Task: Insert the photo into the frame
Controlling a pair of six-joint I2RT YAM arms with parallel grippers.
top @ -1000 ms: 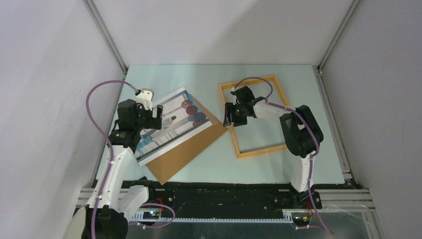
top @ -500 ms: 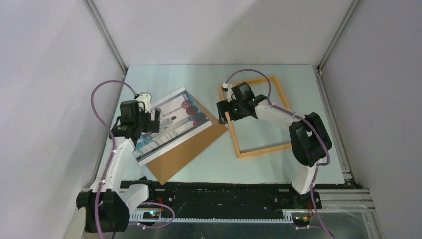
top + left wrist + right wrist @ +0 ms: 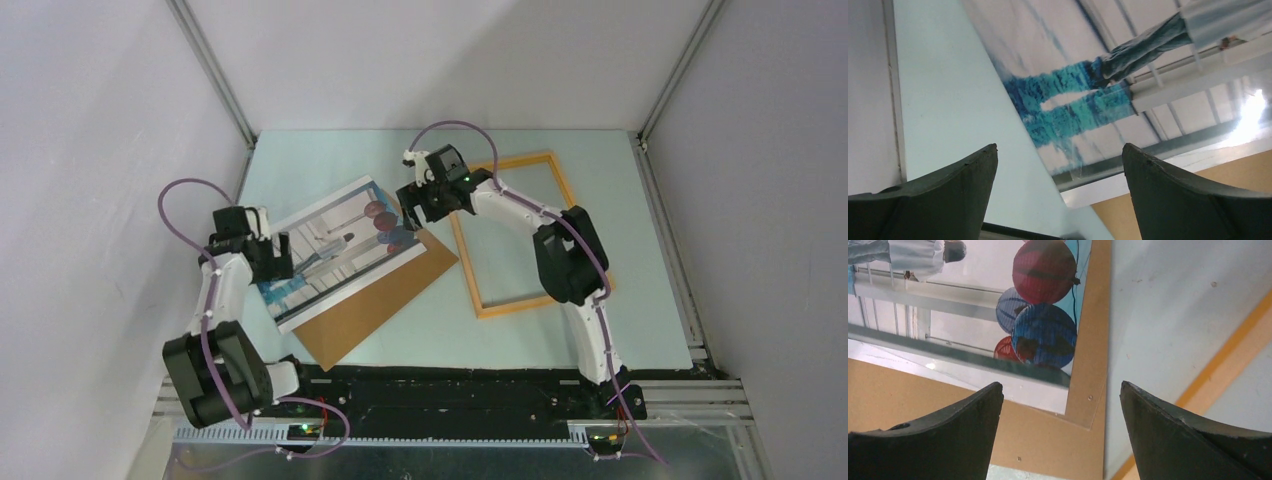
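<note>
Right hand (image 3: 412, 210) quit the frame (image 3: 520, 303) for the photo (image 3: 335, 248)'s two-o'clock corner. It and left hand (image 3: 279, 260) spread, empty; photo unframed.

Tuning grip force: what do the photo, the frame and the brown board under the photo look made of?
Photo: paper print, glossy; there is a bright glare spot in the left wrist view.
Frame: probably wood, orange-yellow, painted or stained; thin flat bars, grain not visible.
Backing board: likely hardboard or thick card, matte brown; even tone, no shine, straight edges.
</note>
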